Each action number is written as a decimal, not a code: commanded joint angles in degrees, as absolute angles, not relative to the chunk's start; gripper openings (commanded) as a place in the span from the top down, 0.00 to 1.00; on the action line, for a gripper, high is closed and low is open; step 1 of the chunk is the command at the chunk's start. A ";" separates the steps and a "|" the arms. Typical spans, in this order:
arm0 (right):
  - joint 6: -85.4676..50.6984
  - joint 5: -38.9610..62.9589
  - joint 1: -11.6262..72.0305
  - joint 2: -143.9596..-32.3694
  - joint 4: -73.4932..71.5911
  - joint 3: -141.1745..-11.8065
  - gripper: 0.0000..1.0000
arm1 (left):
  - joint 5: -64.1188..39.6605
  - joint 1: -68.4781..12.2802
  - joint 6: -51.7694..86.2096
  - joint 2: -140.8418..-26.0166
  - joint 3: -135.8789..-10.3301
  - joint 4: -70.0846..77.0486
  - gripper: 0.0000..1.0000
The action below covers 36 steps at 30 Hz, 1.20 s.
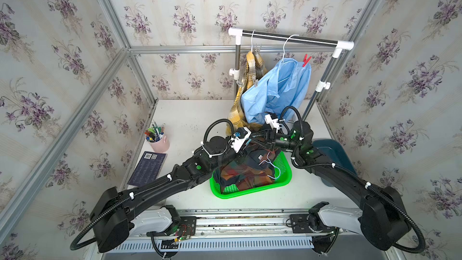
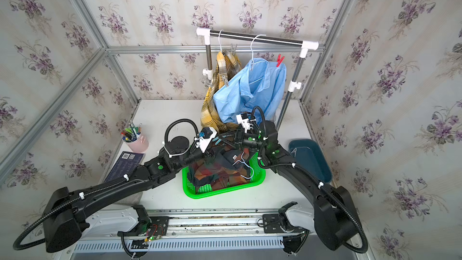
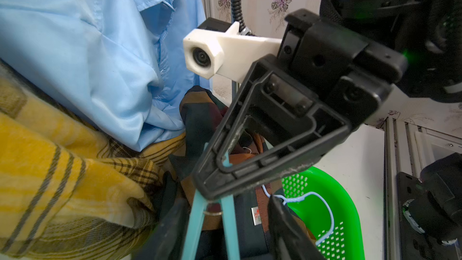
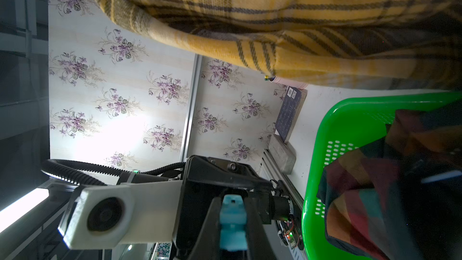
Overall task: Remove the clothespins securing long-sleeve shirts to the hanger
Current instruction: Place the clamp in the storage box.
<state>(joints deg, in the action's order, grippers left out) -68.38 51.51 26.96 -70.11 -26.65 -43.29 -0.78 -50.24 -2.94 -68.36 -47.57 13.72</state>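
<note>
The teal clothespin (image 3: 231, 221) stood lengthwise between the fingers of the spread left pincer (image 3: 227, 205), its far end pinched by the right pincer (image 3: 212, 188).

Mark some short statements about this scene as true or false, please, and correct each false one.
1. The yellow plaid shirt hangs on the rack. True.
2. The dark checked shirt hangs on the rack too. False: it lies in the green basket.
3. The red clothespin sits on the light blue shirt. True.
4. The right tool is closed on a blue-green clothespin. True.
5. The pink cup is empty. False: pens stand in it.
</note>
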 commanded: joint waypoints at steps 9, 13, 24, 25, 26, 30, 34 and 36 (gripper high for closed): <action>-59.09 47.72 8.95 -63.34 -10.44 -42.11 0.94 | 10.11 -48.87 -1.34 -59.39 -45.15 8.50 0.03; -48.74 46.05 -10.44 -60.49 5.57 -40.50 0.94 | 9.54 -48.76 -1.05 -56.40 -46.01 1.92 0.02; -37.97 20.20 -31.20 -64.89 9.70 -34.45 0.94 | 6.01 -48.77 -0.66 -55.78 -46.08 -1.76 0.02; -38.81 17.80 -31.24 -65.63 8.43 -34.29 0.95 | 5.70 -48.78 -0.48 -55.97 -46.06 -1.76 0.02; -39.46 15.81 -31.24 -66.19 7.22 -34.12 0.95 | 5.24 -48.77 -0.41 -56.07 -46.05 -1.76 0.02; -40.43 7.52 -31.29 -68.79 4.11 -33.84 0.95 | 4.58 -48.89 -0.06 -56.04 -45.64 -1.62 0.02; -40.29 3.53 -31.25 -70.91 1.18 -32.75 0.91 | 4.57 -49.03 -0.44 -55.55 -45.42 -1.58 0.01; -39.86 4.13 -31.20 -72.58 0.72 -33.02 0.77 | 4.66 -49.01 -0.45 -55.40 -45.35 -1.54 0.01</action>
<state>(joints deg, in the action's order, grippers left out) -40.29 8.12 -31.24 -71.24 4.12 -32.93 4.86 -49.01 -1.02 -55.59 -45.56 -2.09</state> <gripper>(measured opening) 0.147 0.986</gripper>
